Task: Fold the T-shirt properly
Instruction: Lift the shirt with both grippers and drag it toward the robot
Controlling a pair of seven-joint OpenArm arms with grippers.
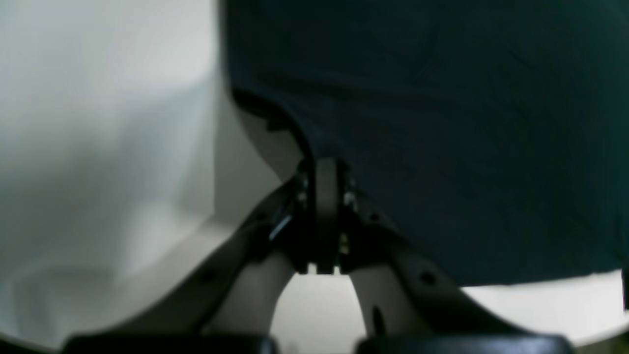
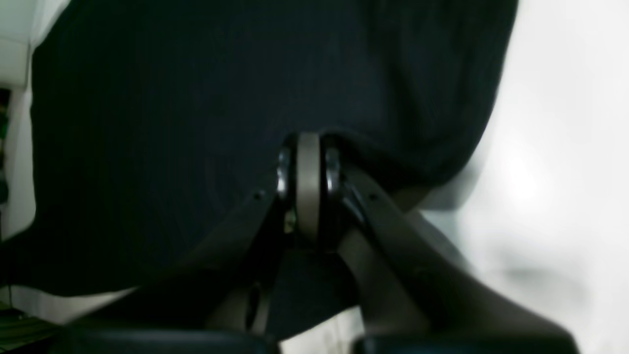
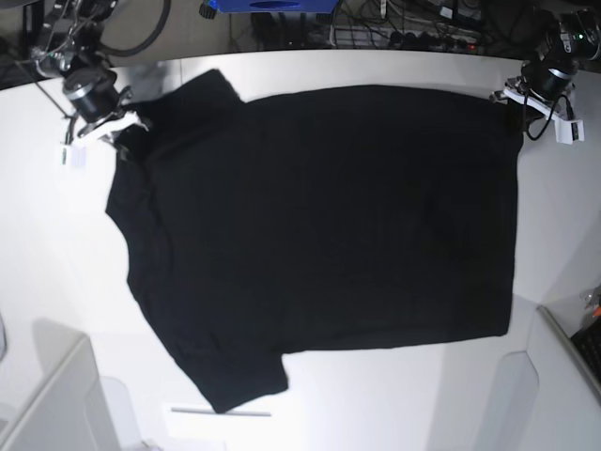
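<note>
A white table with cables and a blue item behind.

One black T-shirt, one white table, two arms

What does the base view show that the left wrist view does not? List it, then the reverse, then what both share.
Only the base view shows the whole T-shirt spread out on the white table, both short sleeves, the right pincer at the shoulder end, and the cables beyond the far edge.

Only the left wrist view shows the left pincer up close, its jaws shut on the hem of the black cloth.

Both show the black T-shirt, the white table under it, and the left pincer at a corner of the garment.
</note>
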